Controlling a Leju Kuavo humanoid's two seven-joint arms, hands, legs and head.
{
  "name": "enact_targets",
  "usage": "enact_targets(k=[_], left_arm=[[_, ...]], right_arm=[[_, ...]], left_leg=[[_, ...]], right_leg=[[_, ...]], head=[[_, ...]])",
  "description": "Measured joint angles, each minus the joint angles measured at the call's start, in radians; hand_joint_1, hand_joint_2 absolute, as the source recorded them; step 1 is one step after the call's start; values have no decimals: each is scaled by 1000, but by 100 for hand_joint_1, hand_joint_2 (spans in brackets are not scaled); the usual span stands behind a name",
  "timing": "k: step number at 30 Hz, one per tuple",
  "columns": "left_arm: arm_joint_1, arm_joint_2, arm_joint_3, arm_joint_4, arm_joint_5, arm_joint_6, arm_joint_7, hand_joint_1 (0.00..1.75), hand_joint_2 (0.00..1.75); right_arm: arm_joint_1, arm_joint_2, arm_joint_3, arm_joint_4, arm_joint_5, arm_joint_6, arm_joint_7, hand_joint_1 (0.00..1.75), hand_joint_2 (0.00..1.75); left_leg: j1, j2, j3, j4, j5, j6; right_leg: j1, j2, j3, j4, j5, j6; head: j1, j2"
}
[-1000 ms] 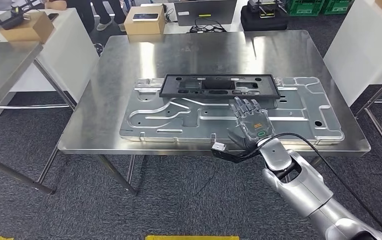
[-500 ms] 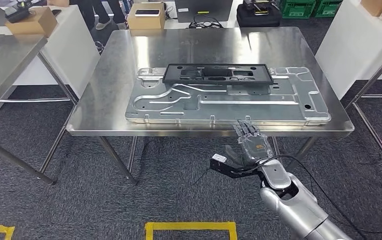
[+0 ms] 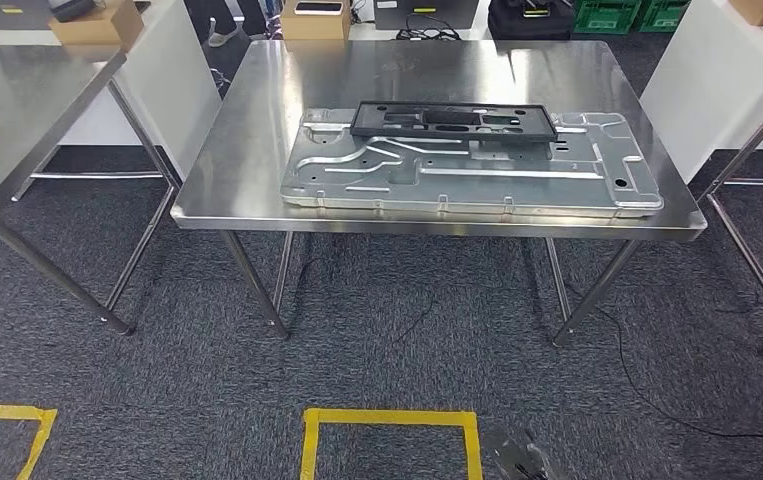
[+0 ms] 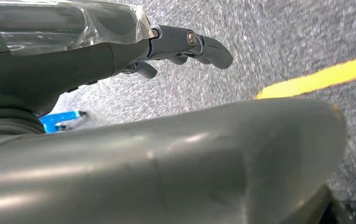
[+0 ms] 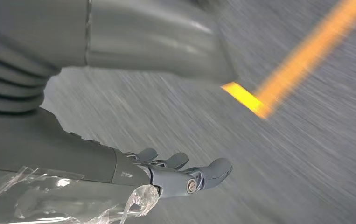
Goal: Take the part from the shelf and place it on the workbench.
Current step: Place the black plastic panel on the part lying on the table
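Table [image 3: 257,130]: a steel top on thin legs is seen from the head view, standing on grey carpet; it is judged to be the workbench named in the task.
Metal plate [image 3: 477,180]: a large pressed sheet is laid along the table's near edge, its near rim almost flush with that edge. A knock against the table legs could be enough to slide it off.
Black part [image 3: 454,120]: a long dark frame is rested on the far strip of the metal plate, toward the table's middle. Placement is judged done. Because it is carried by the plate and not by the bare top, any shift of the plate would carry the part along with it.
Neighbouring table [image 3: 17,100]: a second steel top is seen off the main table's left side; it could be clipped if the body is turned that way.
Floor tape [image 3: 387,425]: a yellow outline is marked on the carpet in front of the table's near edge.
Left robot hand [image 4: 180,44]: it is hung low over the carpet, nothing is held, and the fingers are gently curled with gaps between them.
Right robot hand [image 5: 180,172]: it is also lowered toward the floor, nothing is held, fingers loosely apart. The picture is smeared, so a swinging arm striking a table leg is the main risk judged here.
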Motion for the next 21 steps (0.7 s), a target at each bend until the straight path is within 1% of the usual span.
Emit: enact_targets(k=[1,2,3,4,5,6,7,8,9,10,11,12,13,14,15,16,17,18,19,20,21], left_arm=[[1,-3,0,0,1,5,2,0,0],[4,-7,0,0,2,9,3,0,0],[6,-10,0,-1,3,12,4,0,0],[7,-13,0,-1,6,16,4,0,0],[8,-16,0,-1,10,20,4,0,0],[9,-19,0,-1,15,24,4,0,0],[10,-21,0,-1,19,27,4,0,0],[11,-24,0,-1,23,29,5,0,0],[12,-26,0,-1,25,31,6,0,0],[12,-27,0,-2,27,31,8,0,0],[12,-28,0,-2,28,31,11,0,0],[11,-28,0,-2,30,31,13,0,0],[10,-28,0,-2,31,31,16,0,0],[9,-28,0,-2,33,31,17,0,0],[8,-27,0,-2,36,31,18,0,0],[8,-27,-1,-2,38,32,19,0,0],[9,-27,-1,-3,41,33,18,0,0],[11,-28,-1,-3,43,33,18,0,0],[12,-29,-1,-4,45,33,18,0,0],[13,-29,-2,-4,47,33,18,0,0],[13,-29,-2,-4,48,33,18,0,0]], right_arm=[[26,2,-14,59,-54,17,-11,0,175],[48,7,-29,117,-98,40,-4,0,175],[67,13,-44,171,-133,65,19,0,175],[82,20,-58,222,-162,91,59,0,175],[96,30,-71,267,-187,114,108,0,175],[107,40,-86,309,-207,131,158,0,175],[116,51,-101,347,-222,143,198,0,175],[123,62,-114,380,-232,149,223,0,175],[127,72,-126,410,-238,153,234,0,175],[130,82,-136,433,-240,156,235,0,175],[131,91,-143,453,-240,158,231,0,175],[132,100,-151,472,-240,158,223,0,175],[133,109,-158,489,-240,156,213,0,175],[134,119,-164,505,-242,153,201,0,175],[136,129,-170,522,-243,150,189,0,175],[137,137,-175,537,-245,147,179,0,175],[138,143,-181,550,-247,144,171,0,175],[138,148,-186,563,-249,143,166,0,175],[138,151,-191,575,-250,143,162,0,175],[139,155,-196,586,-252,142,160,0,175],[139,157,-200,597,-253,142,158,0,175]], left_leg=[[-1,0,-11,-4,13,6],[0,1,-24,-6,29,15],[-1,2,-39,-8,43,22],[-5,3,-57,-6,56,28],[-9,2,-75,-3,68,33],[-13,2,-93,-2,80,35],[-18,2,-110,2,92,36],[-22,3,-128,7,103,36],[-24,4,-145,14,113,34],[-26,6,-160,21,121,31],[-29,9,-171,29,127,28],[-33,12,-178,35,133,24],[-37,16,-184,41,140,21],[-40,19,-189,46,146,20],[-39,21,-195,50,152,18],[-38,22,-203,62,144,13],[-34,22,-216,91,117,6],[-29,21,-235,142,76,-4],[-23,21,-261,218,24,-14],[-17,21,-288,302,-21,-20],[-12,21,-308,373,-50,-24]], right_leg=[[-1,3,-7,2,-10,4],[-1,8,-20,27,-47,5],[0,12,-40,78,-105,2],[2,16,-65,152,-172,-1],[6,18,-87,238,-224,-4],[11,19,-104,313,-241,-6],[15,21,-109,367,-227,-8],[19,22,-98,387,-190,-11],[22,23,-68,367,-152,-15],[24,23,-16,309,-133,-20],[27,23,53,220,-135,-24],[29,24,118,126,-156,-28],[30,25,166,53,-178,-32],[30,27,190,8,-189,-35],[27,28,191,-6,-195,-40],[25,28,184,-4,-191,-46],[24,27,177,-2,-186,-52],[23,25,171,-2,-181,-57],[24,24,165,-2,-175,-61],[26,21,158,-1,-170,-63],[29,19,152,0,-165,-64]], head=[[0,0],[0,0],[1,0],[1,0],[1,0],[1,0],[1,0],[1,0],[1,0],[0,0],[0,0],[0,0],[-1,0],[-1,0],[-1,0],[-2,0],[-2,0],[-2,0],[-2,0],[-2,0],[-2,0]])
